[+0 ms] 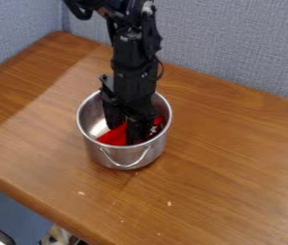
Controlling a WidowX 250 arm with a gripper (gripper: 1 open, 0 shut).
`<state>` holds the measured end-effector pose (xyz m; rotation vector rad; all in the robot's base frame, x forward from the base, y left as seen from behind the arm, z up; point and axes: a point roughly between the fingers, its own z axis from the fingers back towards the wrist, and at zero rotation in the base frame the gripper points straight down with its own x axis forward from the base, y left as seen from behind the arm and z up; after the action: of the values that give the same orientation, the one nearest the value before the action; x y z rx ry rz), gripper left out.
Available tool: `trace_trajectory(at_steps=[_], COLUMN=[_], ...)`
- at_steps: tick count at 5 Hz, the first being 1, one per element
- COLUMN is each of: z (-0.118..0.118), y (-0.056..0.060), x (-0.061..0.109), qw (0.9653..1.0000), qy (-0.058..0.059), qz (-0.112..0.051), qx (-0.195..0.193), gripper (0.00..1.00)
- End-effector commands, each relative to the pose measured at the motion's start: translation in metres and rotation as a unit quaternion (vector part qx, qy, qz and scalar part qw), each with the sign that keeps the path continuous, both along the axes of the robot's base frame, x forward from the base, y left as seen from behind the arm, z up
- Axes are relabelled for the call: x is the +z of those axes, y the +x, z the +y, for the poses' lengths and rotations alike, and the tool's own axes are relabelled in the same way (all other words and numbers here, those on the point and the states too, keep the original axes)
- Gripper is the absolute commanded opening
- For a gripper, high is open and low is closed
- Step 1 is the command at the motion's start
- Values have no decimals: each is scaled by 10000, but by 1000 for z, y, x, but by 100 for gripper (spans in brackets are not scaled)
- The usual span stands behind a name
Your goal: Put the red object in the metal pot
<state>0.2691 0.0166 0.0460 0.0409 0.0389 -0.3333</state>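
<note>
The metal pot [123, 157] stands on the wooden table, a little left of centre. Inside it lies the red object [113, 137], with red showing at the pot's bottom left and again at the right of the arm. My gripper [128, 121] reaches straight down into the pot, its dark fingers [112, 107] on either side of the red object. The fingertips are low inside the pot and partly hidden by the rim. Whether they press on the red object does not show.
The wooden table [44, 105] ends in a front edge running from the left side down to the bottom of the view, left of centre. A blue-grey wall [235, 38] rises behind it. The dark arm [127, 38] comes down from the top of the view.
</note>
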Motion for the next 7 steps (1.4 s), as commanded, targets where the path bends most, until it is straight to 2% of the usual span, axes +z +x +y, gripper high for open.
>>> trace_trajectory(at_steps=[1, 2, 3, 4, 5, 6, 7], z=[0, 1, 1, 2, 2, 3, 3], y=[9, 9, 10, 11, 12, 13, 14], x=[9, 11, 11, 11, 15, 18, 14], qw=[9997, 9997, 9997, 9996, 9995, 9994, 9995], qy=[78, 95, 111, 127, 137, 147, 151], qz=[-213, -219, -224, -232, -267, -298, -284], qx=[-80, -71, -68, -67, -47, -37, -43], gripper=[0, 100, 0, 0, 100, 100, 0])
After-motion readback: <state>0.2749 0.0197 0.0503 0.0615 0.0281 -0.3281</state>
